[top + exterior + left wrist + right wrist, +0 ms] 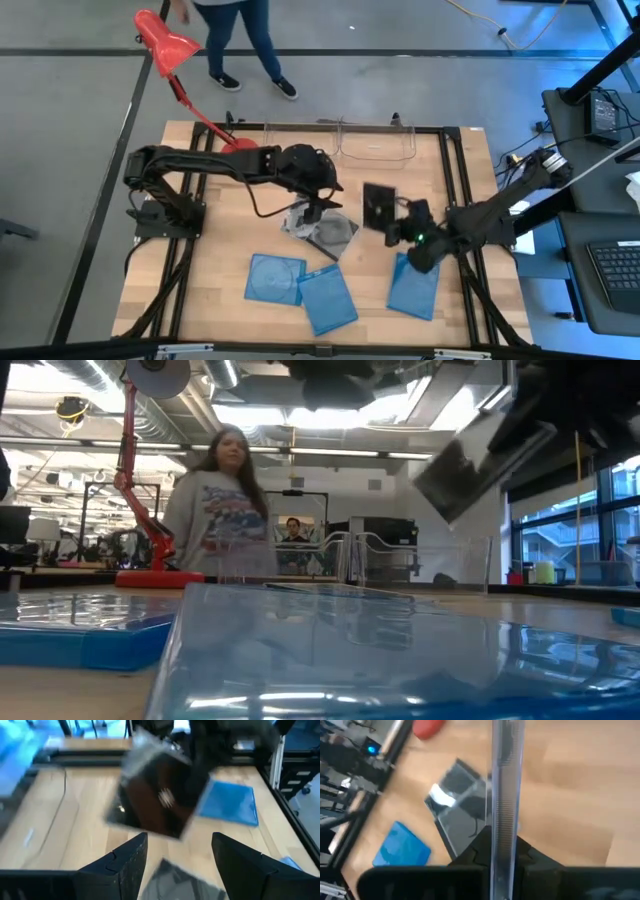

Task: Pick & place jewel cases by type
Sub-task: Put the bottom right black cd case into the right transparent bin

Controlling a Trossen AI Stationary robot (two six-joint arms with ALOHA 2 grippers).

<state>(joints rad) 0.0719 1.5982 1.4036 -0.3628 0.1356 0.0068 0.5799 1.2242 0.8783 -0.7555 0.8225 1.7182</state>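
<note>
In the high view the left arm, dark and six-jointed, runs from its base at the left-centre of the frame rightward, its wrist ending just left of the middle. Its two-finger left gripper (312, 212) points down toward the frame's centre; in the left wrist view the two dark fingers (122, 865) stand well apart with nothing between them.

The right arm enters from the right edge and slants down-left toward the centre-right. Its right gripper (392, 222) is clamped on a dark-insert clear plastic square jewel case (379, 206), seen edge-on between the jaws in the right wrist view.
</note>
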